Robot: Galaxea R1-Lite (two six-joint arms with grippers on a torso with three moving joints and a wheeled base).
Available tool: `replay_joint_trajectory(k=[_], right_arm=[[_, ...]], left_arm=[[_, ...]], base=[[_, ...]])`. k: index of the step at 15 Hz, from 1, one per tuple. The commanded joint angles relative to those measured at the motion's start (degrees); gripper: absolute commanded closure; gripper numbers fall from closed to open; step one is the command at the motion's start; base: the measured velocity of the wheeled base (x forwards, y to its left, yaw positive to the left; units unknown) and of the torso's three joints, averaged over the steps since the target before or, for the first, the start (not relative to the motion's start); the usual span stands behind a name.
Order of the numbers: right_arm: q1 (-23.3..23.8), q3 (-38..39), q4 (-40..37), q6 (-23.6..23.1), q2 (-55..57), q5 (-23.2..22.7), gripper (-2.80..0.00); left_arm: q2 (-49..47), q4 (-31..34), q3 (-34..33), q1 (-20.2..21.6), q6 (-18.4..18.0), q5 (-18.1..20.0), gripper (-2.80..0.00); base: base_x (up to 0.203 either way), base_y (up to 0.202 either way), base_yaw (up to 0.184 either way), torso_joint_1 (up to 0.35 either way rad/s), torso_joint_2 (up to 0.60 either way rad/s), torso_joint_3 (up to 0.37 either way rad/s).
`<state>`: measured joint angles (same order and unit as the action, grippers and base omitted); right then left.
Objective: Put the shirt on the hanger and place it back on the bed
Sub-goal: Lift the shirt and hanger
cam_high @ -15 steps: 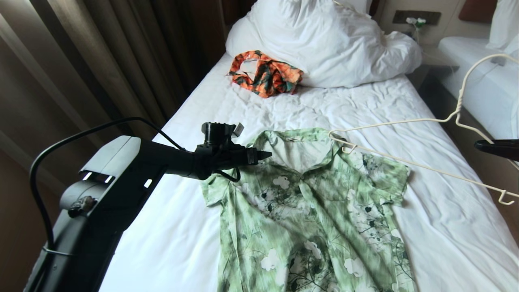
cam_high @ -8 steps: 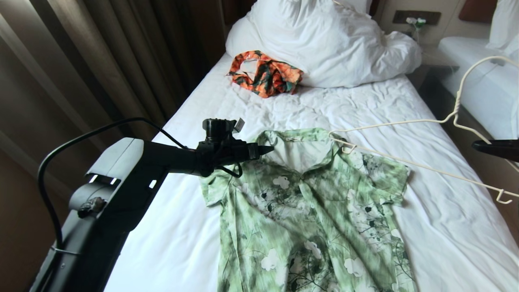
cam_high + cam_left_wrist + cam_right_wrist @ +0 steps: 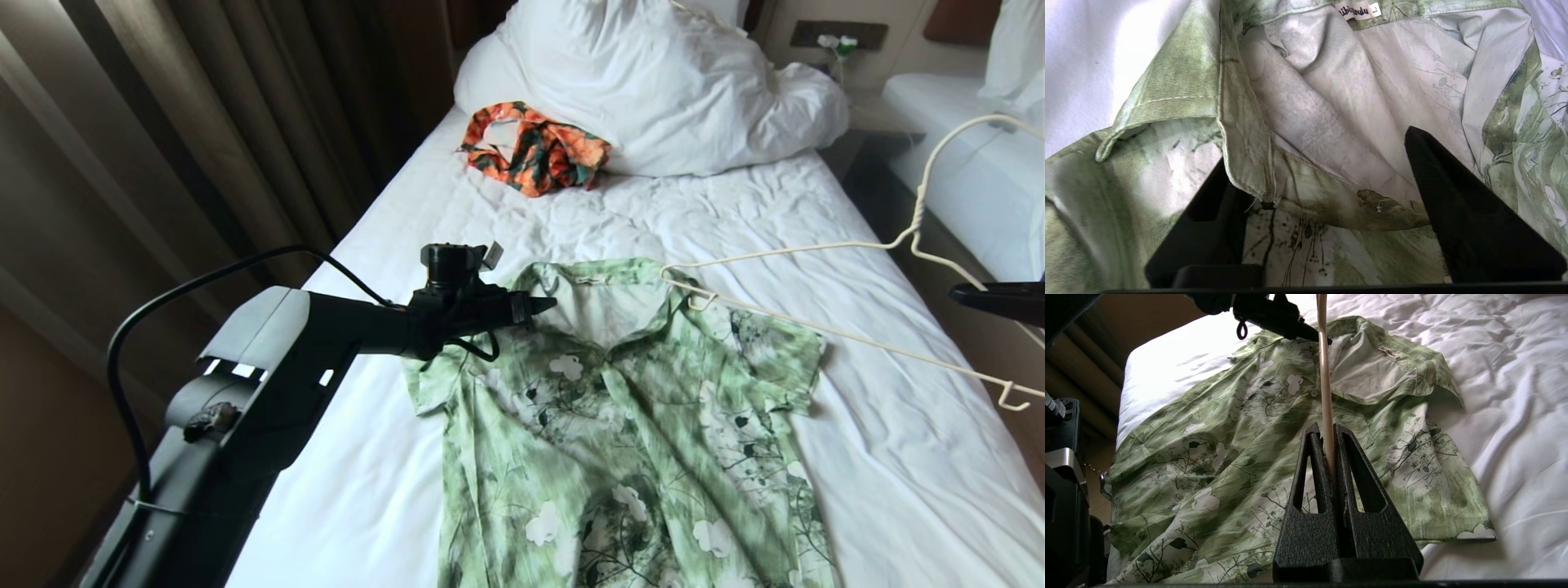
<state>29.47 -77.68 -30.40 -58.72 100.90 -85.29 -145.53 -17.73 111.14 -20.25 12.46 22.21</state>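
Occupying most of the head view, the bed (image 3: 571, 220) is carrying both garments on its wrinkled white sheet, with a bunched white duvet (image 3: 653, 82) lying at its far end and brown curtains (image 3: 204, 122) hanging along its left side. The shirt (image 3: 620, 416) is lying flat and face up on the near half of the bed, its collar pointing toward the duvet and its front placket standing open at the neck. An orange-and-dark-green garment (image 3: 531, 155) is sitting crumpled just beside the duvet, well apart from the shirt. The hanger (image 3: 824, 327) is being held tilted above the right shoulder of the shirt, one end reaching the collar area and its hook curving up at the right edge of the view. The left gripper (image 3: 1327, 204) is reaching in from the left at the left side of the collar; its fingers (image 3: 1470, 220) are standing apart on either side of the open collar edge, not clamped on the cloth. The right gripper (image 3: 1327, 445) is sitting at the right edge of the head view, and its fingers are pressing tightly together on the thin wire of the hanger. A small label (image 3: 1357, 10) is showing inside the back of the collar.
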Motion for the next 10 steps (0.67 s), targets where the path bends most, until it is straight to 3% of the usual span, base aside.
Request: replay_joint_trajectory(k=[1, 10], right_arm=[[0.0, 0.0, -0.2, -0.3, 0.2, -0.5, 0.0], [0.0, 0.5, -0.4, -0.3, 0.4, -0.2, 0.0]], left_arm=[[0.1, -0.2, 0.0, -0.3, 0.1, 0.1, 0.0], [4.3, 0.1, 0.2, -0.9, 1.1, -2.0, 0.0]], base=[[0.0, 0.0, 0.0, 0.0, 0.0, 0.0], [0.0, 0.0, 0.0, 0.0, 0.0, 0.0]])
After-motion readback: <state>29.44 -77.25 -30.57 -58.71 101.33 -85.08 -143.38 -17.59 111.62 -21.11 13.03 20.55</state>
